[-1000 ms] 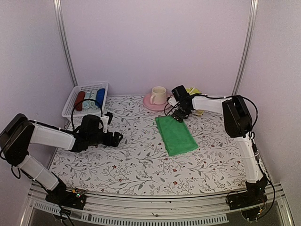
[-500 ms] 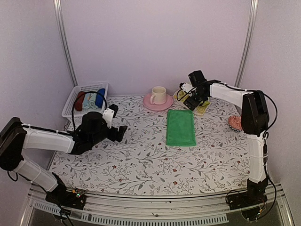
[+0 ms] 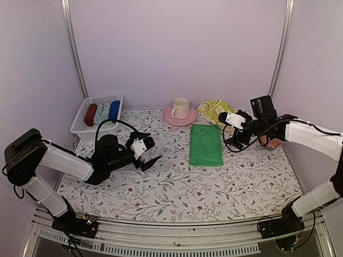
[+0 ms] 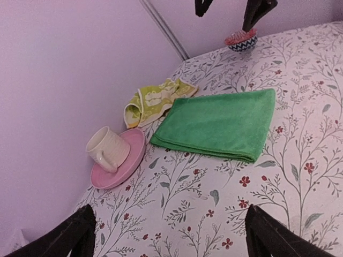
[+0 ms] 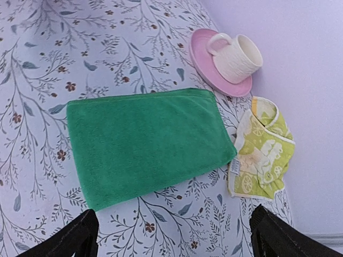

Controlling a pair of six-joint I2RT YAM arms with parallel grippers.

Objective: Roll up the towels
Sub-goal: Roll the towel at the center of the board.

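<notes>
Since both claws stand wide open with nothing between the fingers, the step in hand is judged to be the first grasp on the green towel (image 3: 206, 145). It lies flat, folded to a long rectangle, just beside the saucer (image 3: 167, 115) on its front-right, and does not touch it. The yellow towel (image 3: 216, 108) sits crumpled just right of the saucer, by the back wall. The left gripper (image 3: 151, 151) hovers well in front and to the left of the saucer, and the right gripper (image 3: 229, 131) is well to its right, beyond both towels. Suggested method: start at the short edge farthest from the saucer, one claw at each corner. Come in low and pinch all folded layers together, since a top-layer grip would likely unfold the cloth. Turn the edge over tightly and keep both corners level so the roll runs straight and does not cone. Rolling toward the saucer risks nudging it or catching the yellow towel, so stop short or drag the green towel clear first.
</notes>
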